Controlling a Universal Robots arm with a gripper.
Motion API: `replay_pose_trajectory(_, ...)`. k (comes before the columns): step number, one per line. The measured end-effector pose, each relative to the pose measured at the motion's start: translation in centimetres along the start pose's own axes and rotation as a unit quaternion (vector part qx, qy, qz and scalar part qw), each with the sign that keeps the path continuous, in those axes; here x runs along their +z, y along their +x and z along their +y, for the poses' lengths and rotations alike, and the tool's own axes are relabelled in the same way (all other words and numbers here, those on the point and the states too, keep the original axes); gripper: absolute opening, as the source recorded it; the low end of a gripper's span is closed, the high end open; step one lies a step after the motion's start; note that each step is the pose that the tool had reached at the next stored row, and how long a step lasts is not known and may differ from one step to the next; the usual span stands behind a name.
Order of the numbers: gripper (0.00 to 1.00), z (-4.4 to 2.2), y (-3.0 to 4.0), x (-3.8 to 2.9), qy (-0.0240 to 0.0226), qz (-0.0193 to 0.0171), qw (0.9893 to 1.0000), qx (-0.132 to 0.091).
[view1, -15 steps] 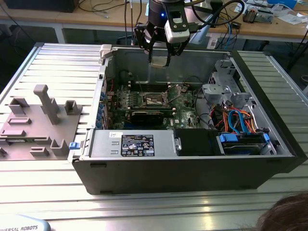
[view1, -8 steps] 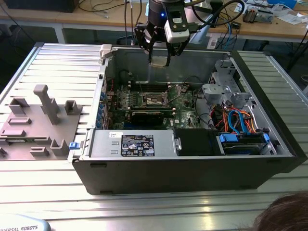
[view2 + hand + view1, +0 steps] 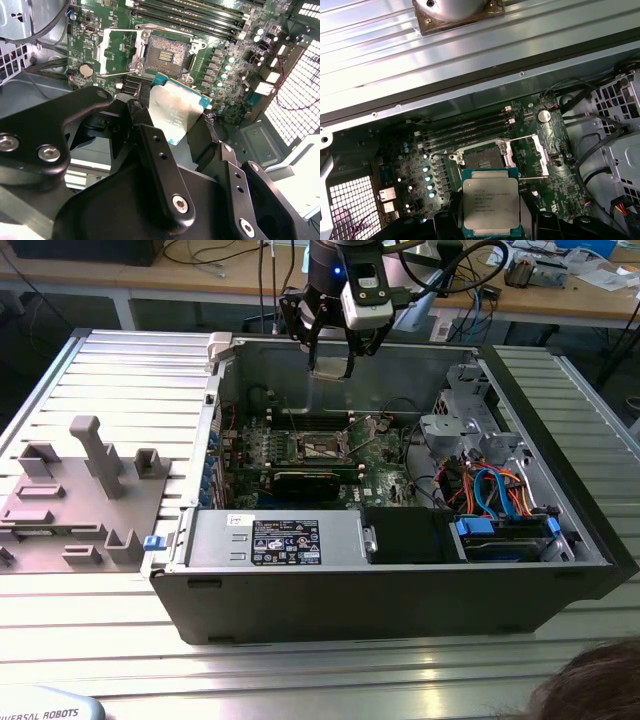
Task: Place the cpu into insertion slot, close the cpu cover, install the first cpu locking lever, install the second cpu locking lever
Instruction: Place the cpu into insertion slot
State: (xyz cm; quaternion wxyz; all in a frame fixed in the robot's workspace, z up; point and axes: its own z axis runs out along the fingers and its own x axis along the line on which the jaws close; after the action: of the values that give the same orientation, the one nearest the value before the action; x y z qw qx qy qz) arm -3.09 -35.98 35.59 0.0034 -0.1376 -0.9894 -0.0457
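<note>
My gripper [image 3: 331, 358] hangs over the back of the open computer case and is shut on the cpu [image 3: 491, 202], a flat square chip with a silver top. In both wrist views the cpu [image 3: 176, 106] sits clamped by its edges between the black fingers [image 3: 150, 137], above the board and apart from it. The insertion slot [image 3: 482, 155] lies bare on the green board, its dark centre showing. The same insertion slot [image 3: 166, 52] shows just beyond the chip's edge. The cpu cover [image 3: 534, 156] is swung open beside the slot, with thin wire levers raised around it. In the exterior view the insertion slot [image 3: 325, 447] lies below and in front of the gripper.
Long black memory slots [image 3: 465, 131] run beside the socket. The case [image 3: 400, 580] holds a power supply box [image 3: 285, 540] at the front and a drive cage with blue and orange cables [image 3: 490, 490] on the exterior view's right. A grey fixture [image 3: 80, 490] lies left. A person's head [image 3: 595, 685] is at the near right.
</note>
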Motion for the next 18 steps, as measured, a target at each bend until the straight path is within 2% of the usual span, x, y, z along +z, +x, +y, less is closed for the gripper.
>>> replay_pose_trajectory(18,0.54,0.0,0.0,0.0,-0.0002,-0.0007,1.0,0.008)
